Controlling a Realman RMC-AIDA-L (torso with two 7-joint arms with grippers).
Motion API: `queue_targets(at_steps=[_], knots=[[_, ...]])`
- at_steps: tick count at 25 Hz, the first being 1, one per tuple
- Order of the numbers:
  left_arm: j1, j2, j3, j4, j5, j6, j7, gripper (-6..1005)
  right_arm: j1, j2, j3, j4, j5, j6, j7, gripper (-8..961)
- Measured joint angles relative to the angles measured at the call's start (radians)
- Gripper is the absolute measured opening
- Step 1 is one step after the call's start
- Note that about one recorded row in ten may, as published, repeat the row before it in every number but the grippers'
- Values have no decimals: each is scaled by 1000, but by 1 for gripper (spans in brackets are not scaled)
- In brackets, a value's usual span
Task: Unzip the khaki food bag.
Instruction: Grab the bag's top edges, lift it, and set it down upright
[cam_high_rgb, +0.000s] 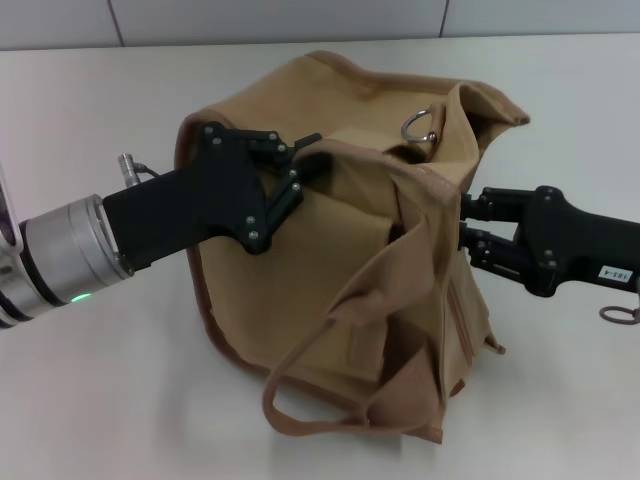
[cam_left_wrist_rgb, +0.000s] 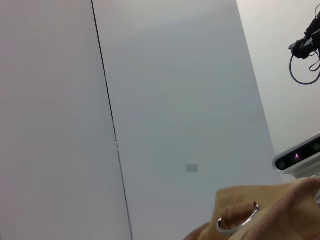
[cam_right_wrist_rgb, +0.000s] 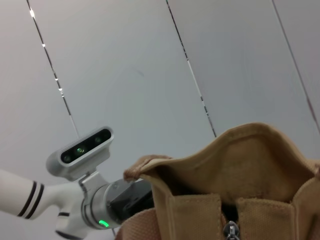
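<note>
The khaki food bag (cam_high_rgb: 340, 270) stands mid-worktop (cam_high_rgb: 90, 400). Left tool (cam_high_rgb: 305, 165) is clamped on its top edge; right tool (cam_high_rgb: 470, 228) is at its side, jaws part open. Step: bracing. Next: draw the zipper pull.

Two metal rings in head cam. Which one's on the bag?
The ring standing up at the top rear edge of the khaki food bag. The other ring sits off the bag, by the right arm.
</note>
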Motion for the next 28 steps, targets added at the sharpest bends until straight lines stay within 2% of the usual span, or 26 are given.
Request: queue_targets(at_steps=[17, 21, 28], knots=[[-25, 0, 7, -27, 0, 5, 0, 103, 32, 0, -86, 38, -3, -6, -9, 335], [-25, 0, 2, -27, 0, 2, 0, 104, 32, -5, -92, 39, -8, -33, -9, 259], [-25, 0, 0, -26, 0, 0, 0, 106, 29, -21, -92, 37, -32, -79, -1, 259]])
